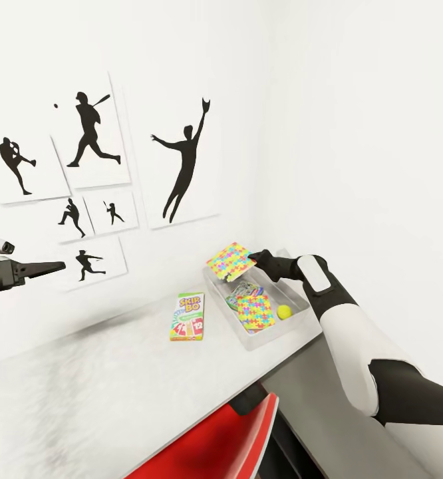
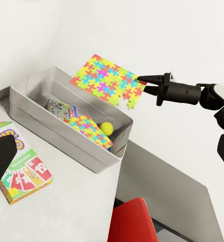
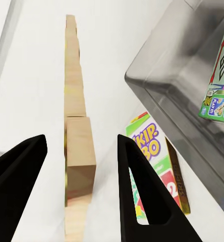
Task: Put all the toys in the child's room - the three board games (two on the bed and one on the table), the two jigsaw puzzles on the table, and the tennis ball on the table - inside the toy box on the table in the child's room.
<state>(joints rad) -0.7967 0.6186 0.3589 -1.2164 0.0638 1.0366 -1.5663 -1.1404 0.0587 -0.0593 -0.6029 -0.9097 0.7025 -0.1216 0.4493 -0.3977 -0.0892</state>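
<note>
Black fingers of my right gripper (image 1: 253, 255) pinch one edge of a jigsaw puzzle (image 1: 230, 261), holding the multicoloured sheet tilted in the air over the far end of the toy box (image 1: 300, 307). Through the right wrist camera I see that puzzle (image 3: 79, 166) edge-on between the two fingers (image 3: 137, 186), a tan strip with none of its colours readable. The left wrist camera shows its printed face (image 2: 109, 79) and the gripper (image 2: 142, 83) at its corner, above the tray (image 2: 51, 128). Inside the box lie a second jigsaw puzzle (image 1: 255, 311), a yellow tennis ball (image 1: 284, 311) just beside it, and a board game (image 1: 243, 291) half hidden under the puzzle sheet, its cover too small for me to read. A Skip-Bo box (image 1: 187, 316) rests flat on the table (image 1: 82, 392) just beside the tray, outside it. My left gripper (image 1: 52, 267) hangs well apart near the wall; I cannot tell whether its jaws are parted. A red chair (image 1: 215, 446) is cut off at the frame's lower edge.
</note>
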